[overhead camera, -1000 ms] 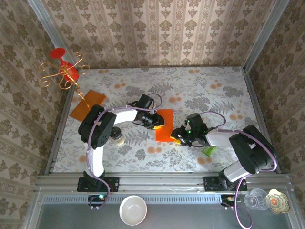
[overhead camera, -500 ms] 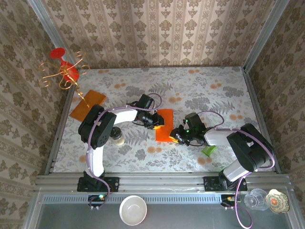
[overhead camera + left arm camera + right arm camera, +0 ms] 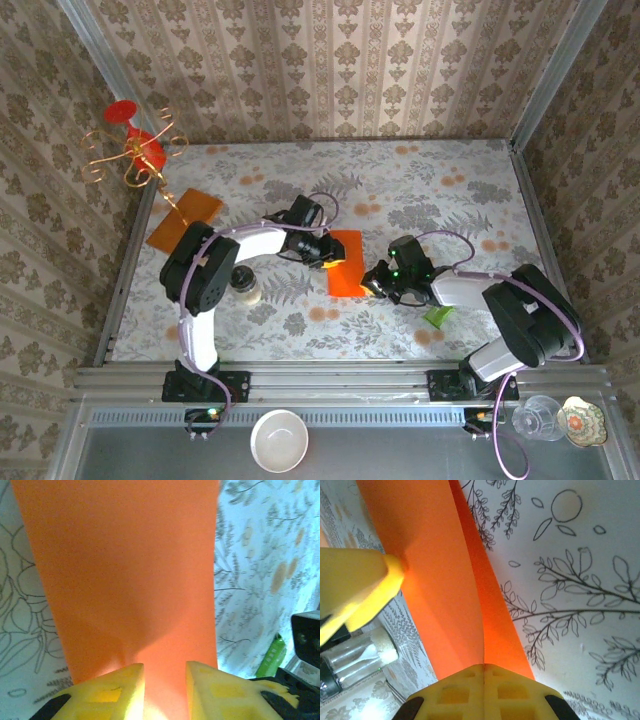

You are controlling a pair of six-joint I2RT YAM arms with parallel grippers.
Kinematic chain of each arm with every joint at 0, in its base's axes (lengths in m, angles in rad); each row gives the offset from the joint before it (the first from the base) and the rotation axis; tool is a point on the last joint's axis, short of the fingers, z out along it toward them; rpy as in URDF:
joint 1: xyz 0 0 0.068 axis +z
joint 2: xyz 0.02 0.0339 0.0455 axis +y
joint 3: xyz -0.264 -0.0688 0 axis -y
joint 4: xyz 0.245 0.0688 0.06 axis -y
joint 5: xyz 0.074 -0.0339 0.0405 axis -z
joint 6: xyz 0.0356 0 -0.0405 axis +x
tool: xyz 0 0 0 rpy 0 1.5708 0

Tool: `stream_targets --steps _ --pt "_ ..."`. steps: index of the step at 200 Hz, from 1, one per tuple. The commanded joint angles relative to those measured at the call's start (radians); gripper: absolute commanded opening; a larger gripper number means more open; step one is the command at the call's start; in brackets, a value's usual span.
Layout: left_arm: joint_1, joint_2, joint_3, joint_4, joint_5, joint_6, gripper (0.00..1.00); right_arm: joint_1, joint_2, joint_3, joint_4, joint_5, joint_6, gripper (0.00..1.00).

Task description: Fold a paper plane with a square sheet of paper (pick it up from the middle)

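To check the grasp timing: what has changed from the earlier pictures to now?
The right pincer moved slightly toward the square sheet of paper and shut on its edge. The left pincer, on the sheet's opposite edge, and the sheet itself stayed in place.

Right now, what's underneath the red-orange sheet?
Flowered table shows around the square sheet of paper; a lower paper layer peeks from beneath the top one. Its middle hides the rest.
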Motion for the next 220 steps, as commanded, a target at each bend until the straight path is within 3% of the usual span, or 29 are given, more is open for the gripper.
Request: stream_targets --steps 1,52,113,162,220 --pt "0.014 -0.040 0.029 -0.009 0.006 -0.003 0.26 0.004 -0.057 -0.001 -0.084 0.031 -0.040 0.00" --pt "0.024 0.054 0.074 -0.069 -0.003 0.034 0.16 0.003 -0.084 -0.019 -0.074 0.009 -0.065 0.00" --pt "0.038 0.075 0.065 -0.094 -0.030 0.053 0.13 0.005 -0.047 0.015 -0.029 -0.040 -0.092 0.00" --pt "0.036 0.083 0.028 -0.084 -0.029 0.047 0.11 0.024 0.102 0.123 0.072 -0.122 -0.109 0.00" --pt "0.042 0.076 0.027 -0.083 -0.015 0.048 0.11 0.046 0.227 0.250 0.059 -0.074 -0.119 0.00"
